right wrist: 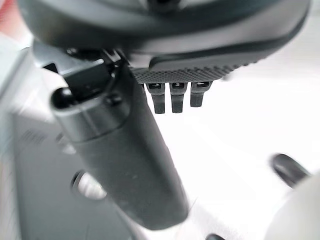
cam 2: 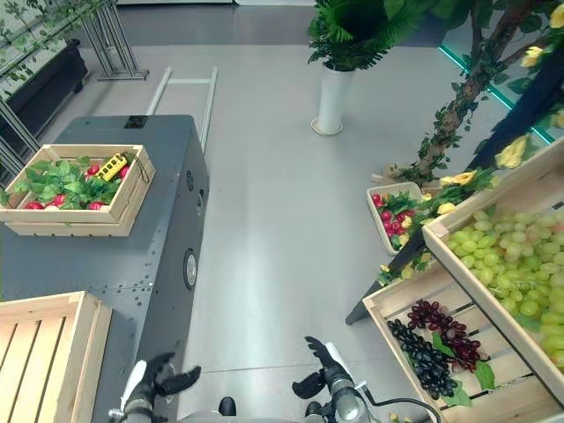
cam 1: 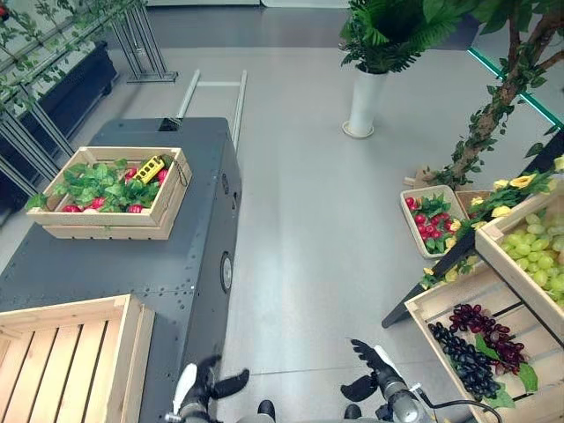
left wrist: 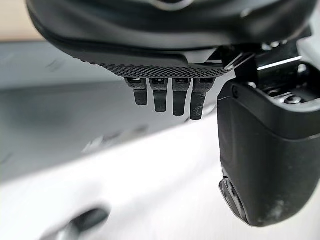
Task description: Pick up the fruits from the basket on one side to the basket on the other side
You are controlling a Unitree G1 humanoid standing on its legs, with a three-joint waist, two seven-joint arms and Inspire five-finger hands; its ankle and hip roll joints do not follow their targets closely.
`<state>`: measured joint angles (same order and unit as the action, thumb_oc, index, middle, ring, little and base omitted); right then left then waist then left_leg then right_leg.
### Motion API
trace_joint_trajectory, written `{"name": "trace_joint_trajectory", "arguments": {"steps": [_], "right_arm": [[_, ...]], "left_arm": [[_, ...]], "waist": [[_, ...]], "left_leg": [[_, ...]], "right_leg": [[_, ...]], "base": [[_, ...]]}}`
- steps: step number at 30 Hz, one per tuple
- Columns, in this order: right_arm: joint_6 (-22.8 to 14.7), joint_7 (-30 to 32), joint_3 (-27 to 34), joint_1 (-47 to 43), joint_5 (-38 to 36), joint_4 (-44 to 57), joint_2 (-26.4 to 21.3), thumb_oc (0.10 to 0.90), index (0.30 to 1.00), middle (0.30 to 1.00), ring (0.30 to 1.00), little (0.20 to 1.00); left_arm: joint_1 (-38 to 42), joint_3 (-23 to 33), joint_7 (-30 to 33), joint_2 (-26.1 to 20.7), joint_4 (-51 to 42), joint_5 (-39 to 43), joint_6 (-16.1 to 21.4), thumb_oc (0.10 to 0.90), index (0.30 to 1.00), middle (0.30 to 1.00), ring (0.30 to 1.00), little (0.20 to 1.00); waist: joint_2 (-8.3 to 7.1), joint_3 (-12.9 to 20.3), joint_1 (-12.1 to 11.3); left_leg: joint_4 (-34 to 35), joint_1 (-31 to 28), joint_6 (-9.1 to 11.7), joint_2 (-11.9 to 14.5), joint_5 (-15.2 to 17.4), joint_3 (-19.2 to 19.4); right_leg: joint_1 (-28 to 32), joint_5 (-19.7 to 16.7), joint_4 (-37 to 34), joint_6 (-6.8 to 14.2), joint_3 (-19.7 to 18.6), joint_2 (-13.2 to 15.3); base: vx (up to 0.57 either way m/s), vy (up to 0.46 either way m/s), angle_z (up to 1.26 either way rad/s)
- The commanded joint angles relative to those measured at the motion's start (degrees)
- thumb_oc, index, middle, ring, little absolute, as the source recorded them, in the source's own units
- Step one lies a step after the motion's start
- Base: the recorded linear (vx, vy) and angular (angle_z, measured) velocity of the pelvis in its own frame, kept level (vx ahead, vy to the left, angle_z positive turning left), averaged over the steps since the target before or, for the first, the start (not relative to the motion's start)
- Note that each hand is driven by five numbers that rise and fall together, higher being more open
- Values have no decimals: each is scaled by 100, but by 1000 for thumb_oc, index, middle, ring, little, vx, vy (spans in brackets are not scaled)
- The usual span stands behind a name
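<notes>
A wooden crate (cam 1: 167, 204) with green leaves, red fruits and a yellow item sits on the grey cabinet (cam 1: 132, 273) at the left. An empty slatted wooden crate (cam 1: 62, 352) lies at the near left. On the right, a crate (cam 1: 441, 308) holds dark grapes (cam 1: 471, 348), and a higher one holds green grapes (cam 1: 538, 251). My left hand (cam 1: 207, 388) hangs low near the cabinet's front corner, fingers straight, holding nothing. My right hand (cam 1: 370, 370) hovers over the floor left of the dark grapes, also open and empty.
A small basket of red fruits (cam 1: 432, 220) sits on the floor by an artificial tree (cam 1: 493, 106). A white vase with a plant (cam 1: 366, 101) stands at the back. Grey floor runs between the cabinet and the fruit stand.
</notes>
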<state>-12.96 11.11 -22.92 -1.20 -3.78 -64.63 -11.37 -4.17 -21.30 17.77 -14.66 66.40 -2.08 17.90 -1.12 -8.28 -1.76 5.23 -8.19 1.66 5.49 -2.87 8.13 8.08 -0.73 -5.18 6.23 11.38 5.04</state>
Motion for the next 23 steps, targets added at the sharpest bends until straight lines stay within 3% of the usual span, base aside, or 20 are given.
{"name": "trace_joint_trajectory", "arguments": {"steps": [1,5,11,14,23], "right_arm": [[34,-159,67,-338,-315,-14,-33,800,900,900,900,900],[187,-81,-12,-407,117,-91,-82,800,900,900,900,900],[231,-207,-157,-509,176,-131,-110,800,900,900,900,900],[260,-134,-144,-438,165,-168,-77,800,900,900,900,900],[172,-70,-75,-404,112,-305,8,800,900,900,900,900]], "left_arm": [[705,-478,-288,236,-33,-255,376,800,900,900,900,900],[839,-586,-624,186,-146,81,393,800,900,900,900,900],[862,-735,-746,244,-173,225,378,800,900,900,900,900],[760,-608,-639,257,-124,271,237,800,900,900,900,900],[711,-512,-598,273,-47,220,335,800,900,900,900,900]], "waist": [[-81,145,85],[45,121,139],[127,153,120],[130,208,115],[98,222,71]], "left_leg": [[-296,-76,-135,-196,810,-7],[-357,-71,-107,-165,783,-63],[-284,-112,-64,-162,740,-157],[-164,-196,-66,-177,716,-176],[-58,-236,-109,-213,688,-199]], "right_leg": [[106,390,319,-237,-4,-4],[150,503,380,-317,51,-23],[235,536,332,-331,126,-29],[309,527,256,-322,145,-42],[321,509,230,-312,156,-50]], "base": [[-24,-46,4],[-27,-43,-4],[-1,-11,6],[23,-1,5],[3,7,5]]}}
